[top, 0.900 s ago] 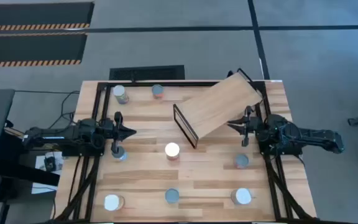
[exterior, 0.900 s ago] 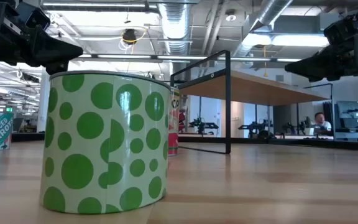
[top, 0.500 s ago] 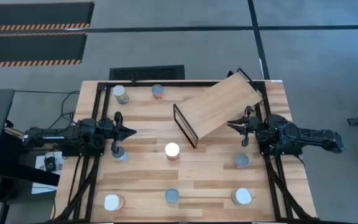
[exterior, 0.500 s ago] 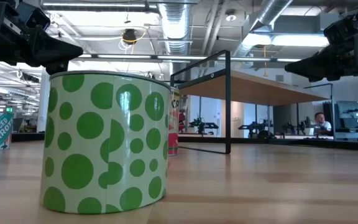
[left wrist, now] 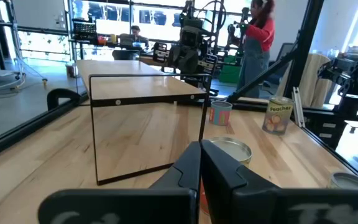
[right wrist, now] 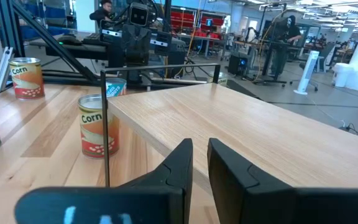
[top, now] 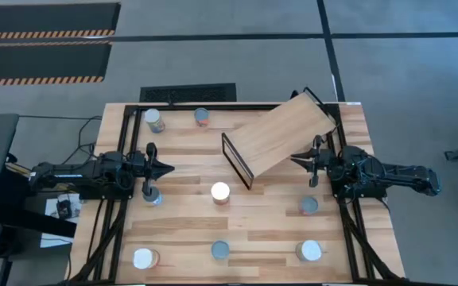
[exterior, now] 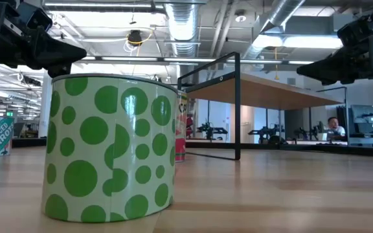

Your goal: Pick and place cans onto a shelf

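Several cans stand upright on the slatted table: two at the far left [top: 155, 119] [top: 203, 117], one mid-table with a bright top [top: 221, 191], one beside the left arm [top: 151, 195], one near the right arm [top: 309, 206], and three along the near edge [top: 220, 251]. The light-wood shelf [top: 281, 135] stands slantwise at the far right on its thin black frame [top: 237, 161]. My left gripper [top: 168, 168] hovers shut and empty at the left, pointing at the shelf. My right gripper [top: 296, 160] hovers slightly open and empty at the shelf's near right edge.
The green-dotted can [exterior: 109, 149] fills the low view's near left, with a red can [exterior: 181, 126] behind it. In the left wrist view the bright-topped can [left wrist: 229, 152] stands just ahead of the fingers. People stand in the room beyond the table.
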